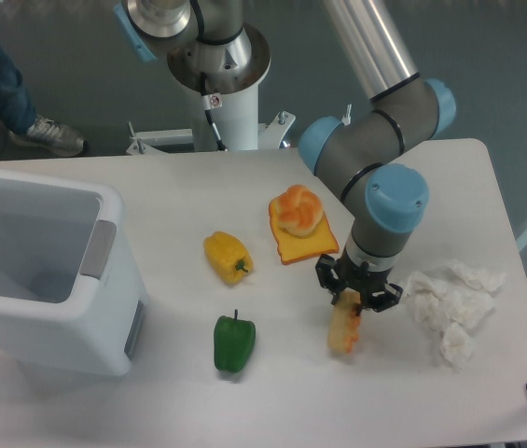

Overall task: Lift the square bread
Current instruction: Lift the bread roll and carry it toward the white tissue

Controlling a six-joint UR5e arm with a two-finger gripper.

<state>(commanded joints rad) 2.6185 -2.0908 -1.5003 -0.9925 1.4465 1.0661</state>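
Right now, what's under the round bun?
A flat orange toast slice lies under the bun, its edges showing around it on the table. The toast's middle is covered by the bun.

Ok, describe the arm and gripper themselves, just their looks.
The arm has shiny silver tubes, grey rounded joints and light blue end caps. Its white base column carries a small red-marked sticker and a black cable. The gripper is small, black and two-fingered.

Pale square bread (343,329) hangs endwise, top gripped.
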